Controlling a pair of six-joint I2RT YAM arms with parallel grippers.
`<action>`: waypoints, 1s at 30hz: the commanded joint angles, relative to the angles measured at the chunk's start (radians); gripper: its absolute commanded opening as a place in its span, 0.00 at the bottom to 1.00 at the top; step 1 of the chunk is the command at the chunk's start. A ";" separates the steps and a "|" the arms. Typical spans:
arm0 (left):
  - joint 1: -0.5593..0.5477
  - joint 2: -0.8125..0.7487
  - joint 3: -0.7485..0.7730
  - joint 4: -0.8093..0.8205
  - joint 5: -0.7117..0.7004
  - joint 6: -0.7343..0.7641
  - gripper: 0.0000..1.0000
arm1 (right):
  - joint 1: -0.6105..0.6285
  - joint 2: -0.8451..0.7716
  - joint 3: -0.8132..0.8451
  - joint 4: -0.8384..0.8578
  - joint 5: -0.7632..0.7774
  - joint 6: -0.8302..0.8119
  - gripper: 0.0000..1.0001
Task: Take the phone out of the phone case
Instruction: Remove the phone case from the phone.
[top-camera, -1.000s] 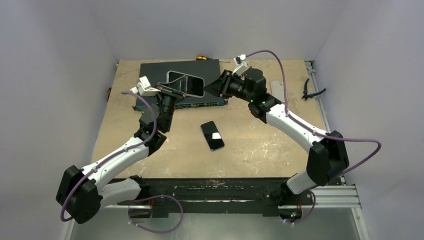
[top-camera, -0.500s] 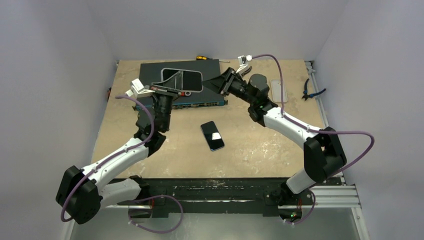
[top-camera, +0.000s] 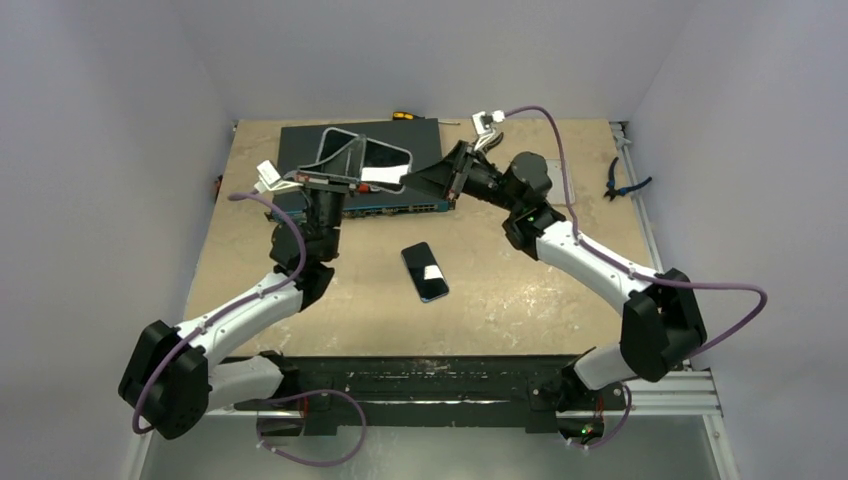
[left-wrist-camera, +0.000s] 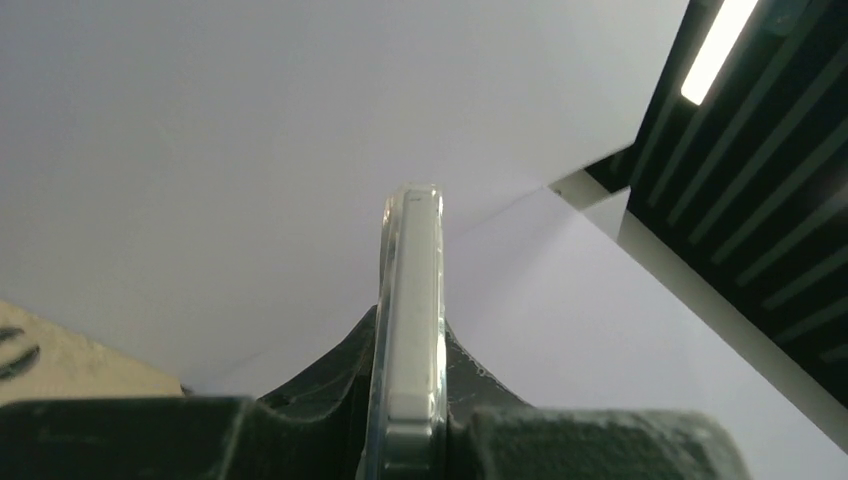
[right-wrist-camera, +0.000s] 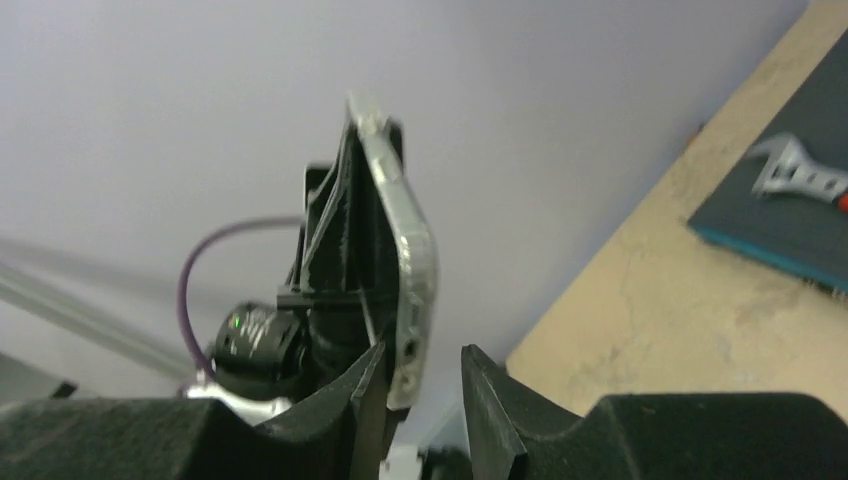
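Note:
My left gripper (top-camera: 345, 178) is raised above the table's far side and is shut on a clear phone case (top-camera: 362, 157) with a pale rim. In the left wrist view the case (left-wrist-camera: 412, 290) stands edge-on between the fingers. I cannot tell if a phone sits inside it. My right gripper (top-camera: 440, 181) is open at the case's right end. In the right wrist view (right-wrist-camera: 420, 365) that end of the case (right-wrist-camera: 408, 250) lies between the jaws, close to the left finger. A dark phone (top-camera: 425, 271) lies flat on the table's middle.
A dark flat box (top-camera: 300, 145) with a blue front lies at the back under the case. A screwdriver (top-camera: 403, 116) lies behind it. Pliers (top-camera: 620, 182) lie at the right edge. A wrench (right-wrist-camera: 795, 170) rests on the box.
The left gripper has tilted the case and shifted it slightly up. The right wrist has rolled and its jaws have come around the case's right end. The phone on the table has not moved.

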 joint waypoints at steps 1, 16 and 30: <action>-0.076 0.033 0.076 0.086 0.364 -0.165 0.00 | 0.174 0.019 0.087 -0.594 -0.191 -0.302 0.35; -0.093 -0.081 0.116 -0.052 0.338 -0.025 0.00 | 0.114 -0.231 -0.112 -0.252 -0.040 -0.207 0.46; -0.094 -0.072 0.076 -0.017 0.323 -0.046 0.00 | 0.036 -0.311 -0.291 0.378 0.039 0.152 0.52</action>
